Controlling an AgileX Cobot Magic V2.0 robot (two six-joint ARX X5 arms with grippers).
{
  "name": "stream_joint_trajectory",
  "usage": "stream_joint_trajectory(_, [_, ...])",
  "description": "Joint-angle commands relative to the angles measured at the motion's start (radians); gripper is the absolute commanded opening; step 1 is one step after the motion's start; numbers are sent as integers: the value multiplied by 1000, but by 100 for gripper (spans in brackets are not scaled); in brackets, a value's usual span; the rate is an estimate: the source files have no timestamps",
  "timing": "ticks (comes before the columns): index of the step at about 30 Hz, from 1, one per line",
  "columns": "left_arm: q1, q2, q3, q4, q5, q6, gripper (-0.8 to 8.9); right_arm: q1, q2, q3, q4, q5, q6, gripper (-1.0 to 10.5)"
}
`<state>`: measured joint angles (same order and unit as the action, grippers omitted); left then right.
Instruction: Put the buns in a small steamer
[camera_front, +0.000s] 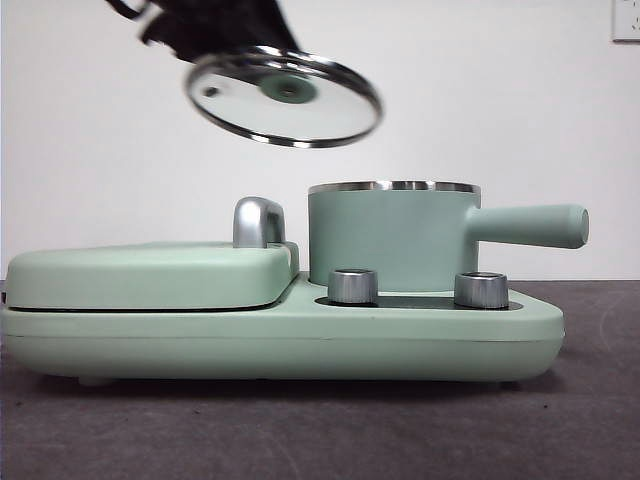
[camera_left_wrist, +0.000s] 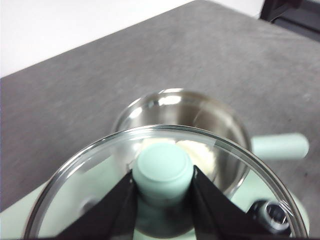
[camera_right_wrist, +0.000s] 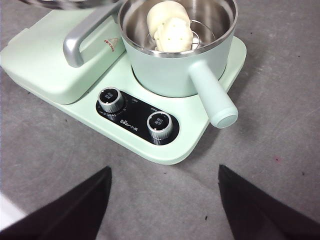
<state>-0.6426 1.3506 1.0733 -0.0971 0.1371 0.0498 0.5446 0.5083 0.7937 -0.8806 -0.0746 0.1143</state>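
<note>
Knobs first: nearest you in the front view, two steel dials (camera_front: 353, 286) sit on the front of the mint-green cooker base (camera_front: 280, 340), with its flat mint-green griddle lid and silver handle (camera_front: 258, 222) at nine o'clock of the pot. Behind the dials stands the small mint-green cylindrical steamer pot with steel rim and long straight handle (camera_front: 395, 240), uncovered. Your right wrist view shows the soft white buns (camera_right_wrist: 170, 22) already inside it, on a wire rack; you can make out one dotted bun clearly, the second only partly. Above, at about eleven o'clock of the pot, the left gripper (camera_left_wrist: 163, 182) clamps the green knob of the round glass lid (camera_front: 283, 97), tilted and clear of the rim. The right gripper (camera_right_wrist: 165, 200) waits with jaws spread wide, holding nothing. Loading looks done; closing the lid seems to remain.
</note>
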Motion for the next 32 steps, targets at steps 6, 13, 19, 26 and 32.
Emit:
stream_joint_trajectory(6, [-62, 136, 23, 257, 5, -44, 10, 9, 6, 6, 12, 4, 17, 338])
stream_joint_trajectory(13, [-71, 236, 26, 414, 2, -40, 10, 9, 6, 6, 12, 5, 15, 338])
stream_joint_trajectory(19, [-71, 293, 27, 511, 2, -30, 10, 9, 6, 6, 12, 5, 7, 338])
stream_joint_trajectory(26, [-72, 341, 27, 549, 2, 18, 10, 9, 6, 6, 12, 31, 1, 338])
stream_joint_trajectory(32, [-72, 377, 27, 584, 2, 19, 10, 9, 6, 6, 12, 31, 1, 338])
